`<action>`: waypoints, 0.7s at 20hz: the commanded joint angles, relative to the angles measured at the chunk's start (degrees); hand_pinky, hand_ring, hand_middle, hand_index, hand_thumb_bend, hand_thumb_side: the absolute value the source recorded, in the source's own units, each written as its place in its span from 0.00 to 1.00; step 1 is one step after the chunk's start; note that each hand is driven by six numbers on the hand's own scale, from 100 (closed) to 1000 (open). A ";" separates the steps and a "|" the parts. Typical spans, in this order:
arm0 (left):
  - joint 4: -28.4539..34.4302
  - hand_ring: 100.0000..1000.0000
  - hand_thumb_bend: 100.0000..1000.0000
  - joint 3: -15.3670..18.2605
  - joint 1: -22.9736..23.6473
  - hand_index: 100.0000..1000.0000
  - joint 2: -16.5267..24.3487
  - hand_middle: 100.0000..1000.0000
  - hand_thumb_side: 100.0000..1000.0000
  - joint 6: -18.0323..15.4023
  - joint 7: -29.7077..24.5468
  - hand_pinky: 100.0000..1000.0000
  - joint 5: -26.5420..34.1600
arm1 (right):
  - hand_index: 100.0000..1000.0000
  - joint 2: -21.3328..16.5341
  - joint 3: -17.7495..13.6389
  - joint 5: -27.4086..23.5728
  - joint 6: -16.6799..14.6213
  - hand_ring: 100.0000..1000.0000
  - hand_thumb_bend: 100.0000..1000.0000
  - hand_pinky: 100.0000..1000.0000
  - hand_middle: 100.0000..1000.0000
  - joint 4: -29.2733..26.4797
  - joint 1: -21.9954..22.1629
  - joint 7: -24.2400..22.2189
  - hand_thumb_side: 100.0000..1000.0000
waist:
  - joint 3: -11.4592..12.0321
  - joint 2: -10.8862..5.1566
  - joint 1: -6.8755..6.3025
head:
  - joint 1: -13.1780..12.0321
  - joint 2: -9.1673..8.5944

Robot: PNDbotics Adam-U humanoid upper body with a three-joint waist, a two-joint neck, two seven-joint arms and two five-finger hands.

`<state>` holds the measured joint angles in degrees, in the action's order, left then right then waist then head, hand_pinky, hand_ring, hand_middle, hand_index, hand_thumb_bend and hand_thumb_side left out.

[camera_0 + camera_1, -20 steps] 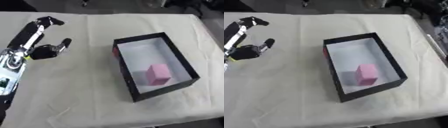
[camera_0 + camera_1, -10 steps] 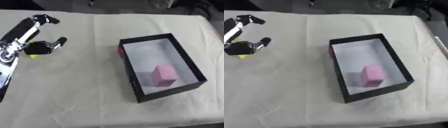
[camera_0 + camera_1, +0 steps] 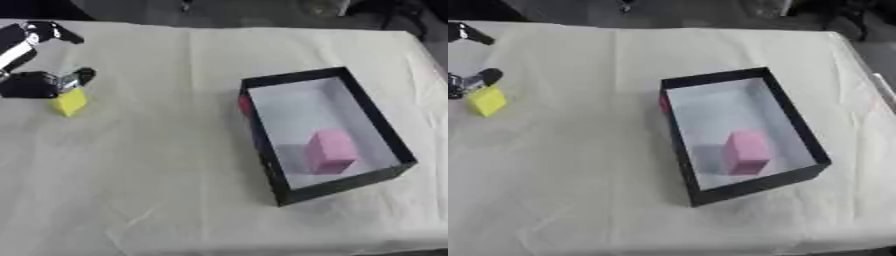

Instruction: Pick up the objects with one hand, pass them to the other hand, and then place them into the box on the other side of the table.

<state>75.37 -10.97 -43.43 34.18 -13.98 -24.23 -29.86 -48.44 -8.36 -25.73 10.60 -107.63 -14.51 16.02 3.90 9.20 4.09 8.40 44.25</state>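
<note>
We see left hand (image 3: 35, 82) at far left of table (image 3: 166, 165), fingers spread wide, thumb tip above yellow block (image 3: 69, 101) lying on cloth. Black box (image 3: 262, 135) sits right, pink block (image 3: 329, 150) inside.
</note>
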 commanded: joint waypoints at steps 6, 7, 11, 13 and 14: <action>-3.41 0.86 0.45 2.46 -1.95 0.83 7.97 0.75 0.75 -2.63 -6.88 0.98 1.87 | 0.96 -2.34 -1.60 -0.45 -0.20 0.90 0.00 0.69 0.90 0.00 0.10 0.95 0.24 | -0.12 -1.05 -1.09 | -1.79 -0.14; -3.87 0.86 0.46 2.56 -2.02 0.84 8.51 0.75 0.75 -2.93 -7.38 0.98 1.77 | 0.96 -2.31 -1.66 -0.48 -0.21 0.90 0.00 0.69 0.90 0.01 0.08 1.01 0.24 | -0.11 -0.97 -1.13 | -2.08 -0.14; -6.05 0.86 0.48 3.10 -2.44 0.84 10.23 0.76 0.76 -3.75 -9.07 0.98 1.25 | 0.96 -2.28 -1.88 -0.70 -0.37 0.90 0.00 0.69 0.90 0.02 0.06 1.20 0.25 | -0.15 -0.74 -1.20 | -3.95 -0.14; -7.25 0.86 0.50 3.39 -2.69 0.84 10.85 0.76 0.76 -4.13 -9.64 0.98 0.84 | 0.96 -2.24 -1.94 -0.67 -0.37 0.90 0.00 0.69 0.90 0.08 0.15 1.24 0.25 | -0.17 -0.63 -1.24 | -4.76 -0.14; -7.83 0.87 0.52 3.60 -2.81 0.84 11.10 0.76 0.76 -4.27 -9.80 0.98 0.57 | 0.96 -2.18 -1.95 -0.66 -0.35 0.90 0.00 0.69 0.90 0.13 0.18 1.24 0.25 | -0.17 -0.55 -1.24 | -5.10 -0.14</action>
<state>67.67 -8.46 -44.86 42.78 -18.02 -33.63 -28.89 -48.50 -9.21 -26.01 10.33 -107.33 -14.05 16.98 3.84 9.27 3.81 3.84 44.25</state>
